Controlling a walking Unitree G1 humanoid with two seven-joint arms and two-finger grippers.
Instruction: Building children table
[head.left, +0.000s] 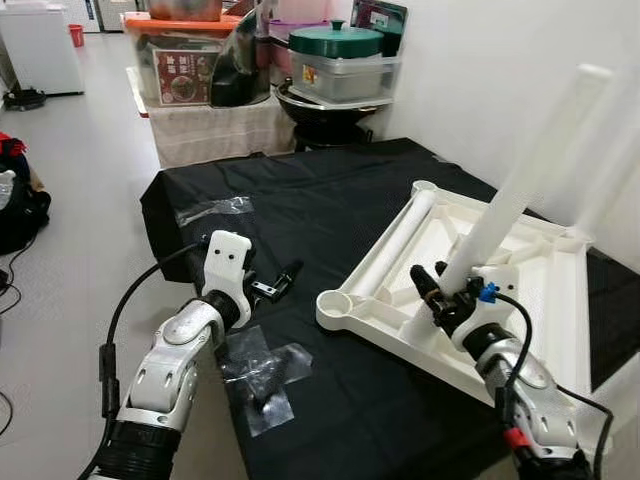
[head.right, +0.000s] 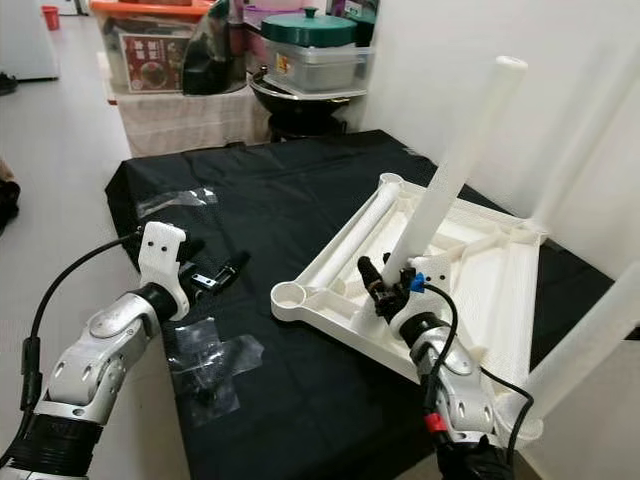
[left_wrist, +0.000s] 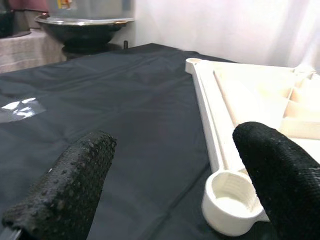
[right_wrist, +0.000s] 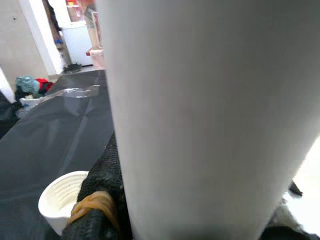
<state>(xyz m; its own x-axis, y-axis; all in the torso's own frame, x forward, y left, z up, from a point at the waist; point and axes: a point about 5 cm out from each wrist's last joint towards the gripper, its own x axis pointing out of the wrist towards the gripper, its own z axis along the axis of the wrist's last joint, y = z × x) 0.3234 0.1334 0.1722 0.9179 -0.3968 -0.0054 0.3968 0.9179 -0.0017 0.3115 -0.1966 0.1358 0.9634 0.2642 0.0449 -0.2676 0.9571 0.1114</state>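
Nearest the camera, two silver arms reach over a black cloth (head.left: 330, 220) spread as the work surface. Left end effector (head.left: 283, 282) hovers above the cloth at the near left, fingers (left_wrist: 70, 185) spread apart and holding nothing. Clear plastic bags (head.left: 262, 372) lie on the cloth just below it, and a second clear wrapper (head.left: 215, 210) lies farther back on the left.

Right end effector (head.left: 437, 290) is closed around the lower end of a white table leg (head.left: 525, 170), which stands tilted over the upturned white children's table (head.left: 560, 290) on the right side of the cloth. An empty threaded socket (head.left: 335, 303) sits at the table's near left corner.

Beyond the cloth stand storage boxes (head.left: 185, 50) and a green-lidded container (head.left: 340, 55). Grey floor (head.left: 80, 180) extends left; a white wall (head.left: 480, 80) lies to the right.
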